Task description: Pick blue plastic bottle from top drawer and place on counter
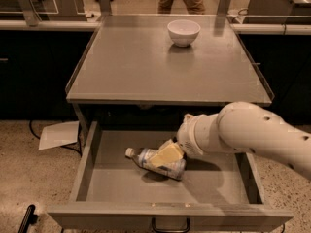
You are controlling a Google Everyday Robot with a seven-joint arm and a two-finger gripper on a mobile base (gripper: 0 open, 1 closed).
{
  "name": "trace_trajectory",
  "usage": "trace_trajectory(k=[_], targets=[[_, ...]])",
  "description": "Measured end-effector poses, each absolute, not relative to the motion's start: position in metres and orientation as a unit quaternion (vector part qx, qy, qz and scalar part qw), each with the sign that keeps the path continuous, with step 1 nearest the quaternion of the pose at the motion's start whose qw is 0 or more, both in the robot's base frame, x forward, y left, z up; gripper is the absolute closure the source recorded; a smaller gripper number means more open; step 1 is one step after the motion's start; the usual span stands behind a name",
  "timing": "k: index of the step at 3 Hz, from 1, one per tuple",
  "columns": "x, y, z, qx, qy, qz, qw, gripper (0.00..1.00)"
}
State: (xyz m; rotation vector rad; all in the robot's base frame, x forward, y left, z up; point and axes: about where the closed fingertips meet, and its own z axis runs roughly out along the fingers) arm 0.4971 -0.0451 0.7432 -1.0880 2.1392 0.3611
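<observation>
Entry: pick, stage one of two.

Position: the drawer (88, 165) is pulled fully out beneath the counter (146, 62). The bottle (143, 156) lies on its side on the drawer floor, roughly mid-drawer, white cap pointing left and toward the back. My claw (165, 157) is down inside the drawer, directly above the bottle's middle. My arm (243, 130) comes in from the right, over the drawer's right wall.

Claw state: I cannot tell whether it is closed on the bottle or not. The pale yellowish end covers the bottle's midsection and any contact line is hidden.

Progress, judged from the layout:
- Done: drawer open, claw brought over the bottle.
- Not yet done: lift. The bottle rests on the drawer floor, its shadow tight underneath.
- Left: grip the bottle if it is not already gripped, raise clear of the drawer walls and the counter's front edge, carry up, set down on the counter.

Counter status: a white bowl (183, 32) sits near the back, centre-right. I judge the front half the easier drop zone, well apart from the bowl.

Risk note: a bottle lying on its side may roll or pivot when squeezed, so a slip is possible.

Writing: the bottle carries a pale label, but no text or brand is legible. No markings are readable on the arm, drawer or bowl.
</observation>
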Motion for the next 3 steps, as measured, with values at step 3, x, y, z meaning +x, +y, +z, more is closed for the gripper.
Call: trace_trajectory(k=[3], targets=[[0.508,-0.033,0.676,-0.399,0.838,0.165,0.333,0.0]])
